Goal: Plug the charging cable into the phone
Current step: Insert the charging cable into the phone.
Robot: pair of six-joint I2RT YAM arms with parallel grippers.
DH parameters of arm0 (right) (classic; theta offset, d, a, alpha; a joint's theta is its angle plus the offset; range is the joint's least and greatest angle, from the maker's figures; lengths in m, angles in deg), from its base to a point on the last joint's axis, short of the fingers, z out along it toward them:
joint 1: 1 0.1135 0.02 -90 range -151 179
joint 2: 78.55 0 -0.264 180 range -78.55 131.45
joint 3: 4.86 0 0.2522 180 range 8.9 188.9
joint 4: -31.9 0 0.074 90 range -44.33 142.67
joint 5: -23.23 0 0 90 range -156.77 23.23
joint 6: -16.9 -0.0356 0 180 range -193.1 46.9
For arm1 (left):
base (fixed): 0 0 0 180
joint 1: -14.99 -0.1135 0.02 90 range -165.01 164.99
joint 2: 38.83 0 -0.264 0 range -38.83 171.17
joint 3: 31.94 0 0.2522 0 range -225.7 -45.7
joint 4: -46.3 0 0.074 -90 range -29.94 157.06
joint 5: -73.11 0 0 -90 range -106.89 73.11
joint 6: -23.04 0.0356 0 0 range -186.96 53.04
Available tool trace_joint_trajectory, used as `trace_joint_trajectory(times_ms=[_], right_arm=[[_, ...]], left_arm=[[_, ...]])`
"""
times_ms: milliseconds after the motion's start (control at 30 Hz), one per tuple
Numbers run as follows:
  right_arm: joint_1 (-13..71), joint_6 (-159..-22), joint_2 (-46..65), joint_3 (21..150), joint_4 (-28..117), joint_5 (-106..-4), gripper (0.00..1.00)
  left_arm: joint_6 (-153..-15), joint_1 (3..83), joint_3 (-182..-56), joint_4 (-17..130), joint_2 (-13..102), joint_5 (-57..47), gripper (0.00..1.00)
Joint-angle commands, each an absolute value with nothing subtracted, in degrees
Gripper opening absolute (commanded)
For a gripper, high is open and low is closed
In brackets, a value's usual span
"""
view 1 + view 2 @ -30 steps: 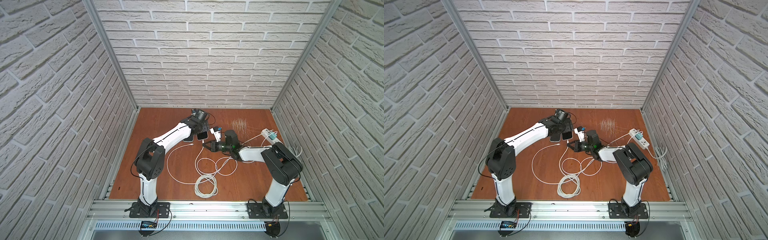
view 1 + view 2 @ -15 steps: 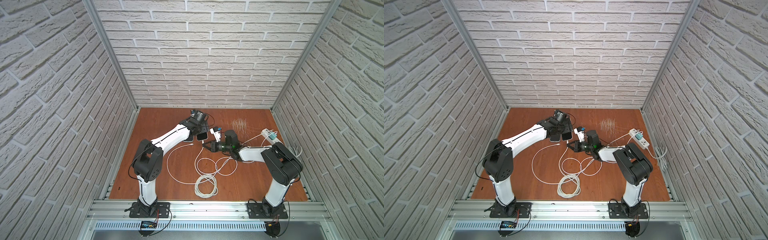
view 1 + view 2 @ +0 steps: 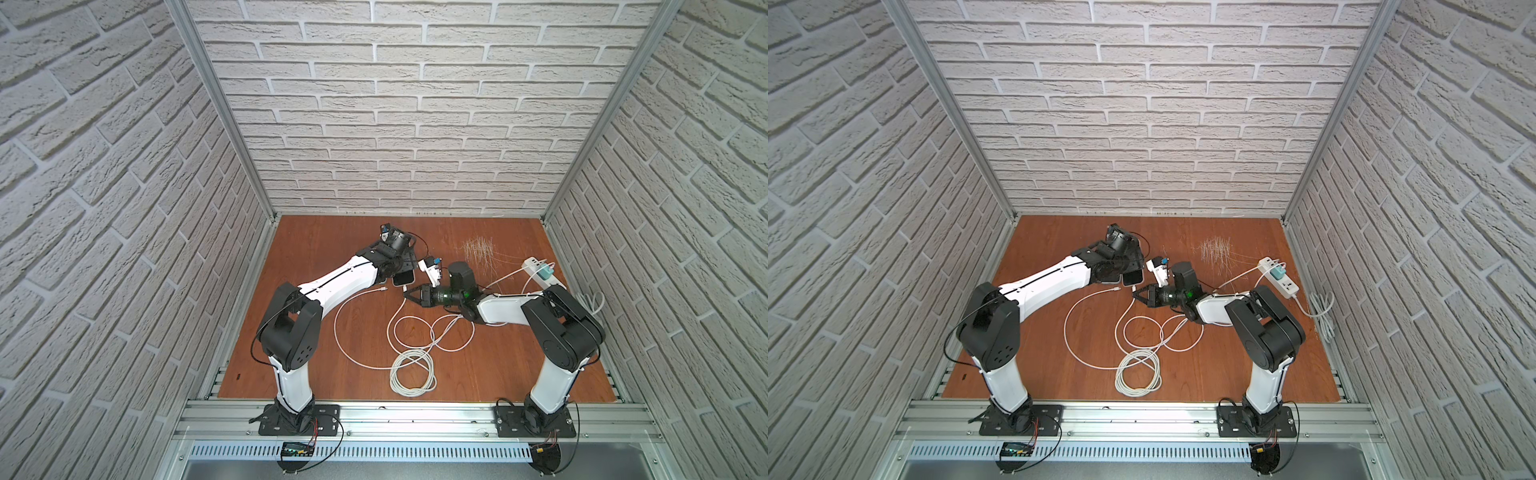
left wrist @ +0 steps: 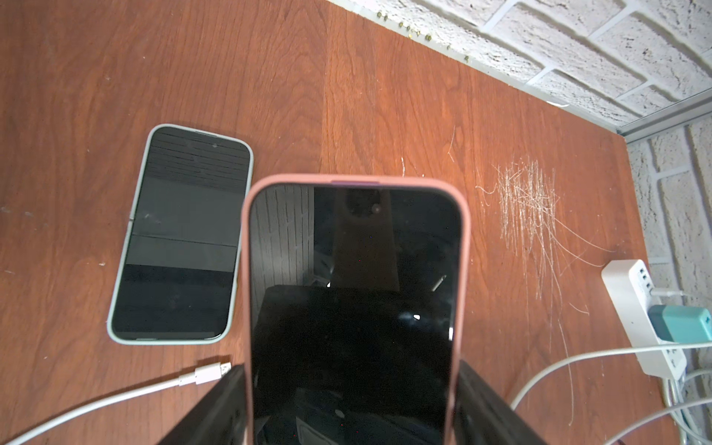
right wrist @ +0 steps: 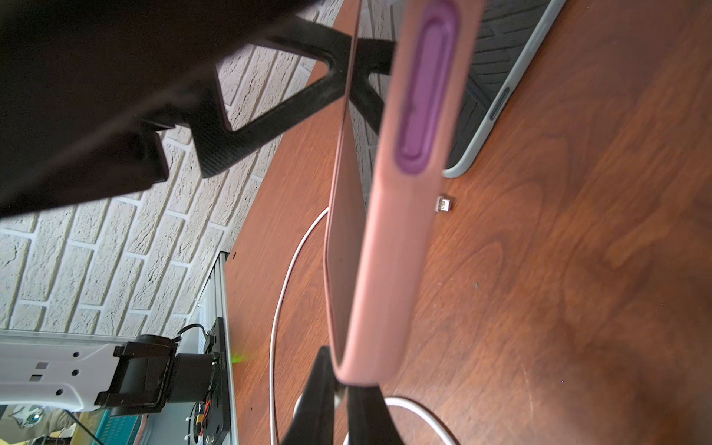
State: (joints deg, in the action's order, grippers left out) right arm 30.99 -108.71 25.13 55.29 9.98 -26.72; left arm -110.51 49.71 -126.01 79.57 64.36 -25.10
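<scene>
At the front, a cable pile (image 3: 411,352) lies in loops on the brown table (image 3: 316,249). A little farther back, the right gripper (image 3: 409,292) reaches in low over the wood. Its jaws are squeezed together on the end of a white cable (image 5: 420,412). The tips (image 5: 339,393) sit right at one short end of the pink phone (image 5: 389,250). I cannot tell if the plug is inside the phone.

The pink phone (image 4: 354,308) is up off the table, near the middle, with its dark screen facing up. The left gripper (image 4: 352,385) holds it. Its black fingers (image 4: 219,408) press on the two long sides, so the jaws are clamped on the phone. In both top views the left arm hides most of the phone (image 3: 404,278).

Just beside it, a green phone (image 4: 181,239) lies flat on the table. A loose plug (image 4: 208,374) on another cable lies on the wood near that phone, not touching it.

Farther off, there are pale scratches (image 4: 528,208) in the wood. Past them, by the side wall, lies a white power strip (image 4: 626,293) with a teal charger (image 4: 682,323) stuck in it. Behind it all is the brick wall (image 3: 395,124).
</scene>
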Motion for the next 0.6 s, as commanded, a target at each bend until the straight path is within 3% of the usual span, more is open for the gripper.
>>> trace_joint_trajectory(times_ms=[0, 567], right_arm=[[30.5, -109.0, 24.6, 55.6, 5.6, -28.4, 0.03], [30.0, -110.7, 25.1, 55.0, 2.4, -28.6, 0.03]], left_arm=[[-110.7, 51.6, -124.3, 80.4, 61.1, -23.3, 0.33], [-112.2, 55.2, -120.6, 80.7, 60.7, -23.1, 0.33]])
